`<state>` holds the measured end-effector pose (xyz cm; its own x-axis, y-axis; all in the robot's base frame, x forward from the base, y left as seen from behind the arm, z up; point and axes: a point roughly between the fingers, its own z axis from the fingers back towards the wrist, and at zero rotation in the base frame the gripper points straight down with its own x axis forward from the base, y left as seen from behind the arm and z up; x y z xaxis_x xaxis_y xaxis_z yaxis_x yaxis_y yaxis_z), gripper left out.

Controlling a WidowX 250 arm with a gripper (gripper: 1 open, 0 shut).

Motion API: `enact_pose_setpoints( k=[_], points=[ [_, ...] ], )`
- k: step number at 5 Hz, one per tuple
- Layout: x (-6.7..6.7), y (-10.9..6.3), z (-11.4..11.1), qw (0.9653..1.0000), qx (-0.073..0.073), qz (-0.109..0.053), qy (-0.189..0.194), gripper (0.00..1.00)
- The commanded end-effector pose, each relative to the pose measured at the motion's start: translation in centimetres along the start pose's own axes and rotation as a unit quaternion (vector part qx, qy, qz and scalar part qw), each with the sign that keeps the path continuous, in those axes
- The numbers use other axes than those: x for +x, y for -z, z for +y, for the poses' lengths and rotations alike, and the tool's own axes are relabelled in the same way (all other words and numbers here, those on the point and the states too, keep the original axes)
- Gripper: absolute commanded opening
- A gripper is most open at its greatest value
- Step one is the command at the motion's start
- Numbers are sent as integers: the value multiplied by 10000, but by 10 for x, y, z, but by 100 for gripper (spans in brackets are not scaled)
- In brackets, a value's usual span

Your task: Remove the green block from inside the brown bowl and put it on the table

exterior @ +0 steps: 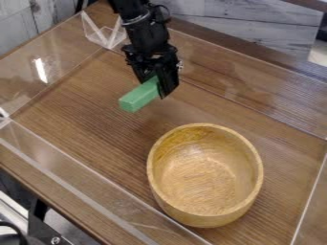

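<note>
While the black gripper (156, 82) points steeply down from the upper middle of the camera view, its jaws are closed tight on the green block (141, 96), pinching the bar at its upper right end. Most of the block sticks out below and to the left of the gripper, tilted so that its free end sits lower than the held end. Whether that low end touches the table (76, 115) or hangs just above it cannot be told from this angle.

Below and to the right of the gripper stands the brown bowl (205, 172), well apart from the block. It is upright on the table, its thick rim facing up and its grained inside bare. Between the gripper and the bowl lies a strip of open wood-grain tabletop.

Above the gripper, the dark arm (134, 19) runs up and out of the top edge of the view. To the left of the gripper and behind it, a clear acrylic wall (57, 57) catches pale reflections along the table's edge. Another clear wall (76, 177) crosses the lower left of the view, far below the gripper and left of the bowl.
</note>
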<state>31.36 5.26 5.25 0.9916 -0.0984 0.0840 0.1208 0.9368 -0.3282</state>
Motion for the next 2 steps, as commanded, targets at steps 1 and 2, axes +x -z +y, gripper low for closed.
enact_pose_setpoints(
  k=[1, 2],
  points=[
    [14, -16, -1, 9995, 159, -239, 152, 0],
    [16, -16, 0, 9995, 176, -222, 146, 0]
  ],
)
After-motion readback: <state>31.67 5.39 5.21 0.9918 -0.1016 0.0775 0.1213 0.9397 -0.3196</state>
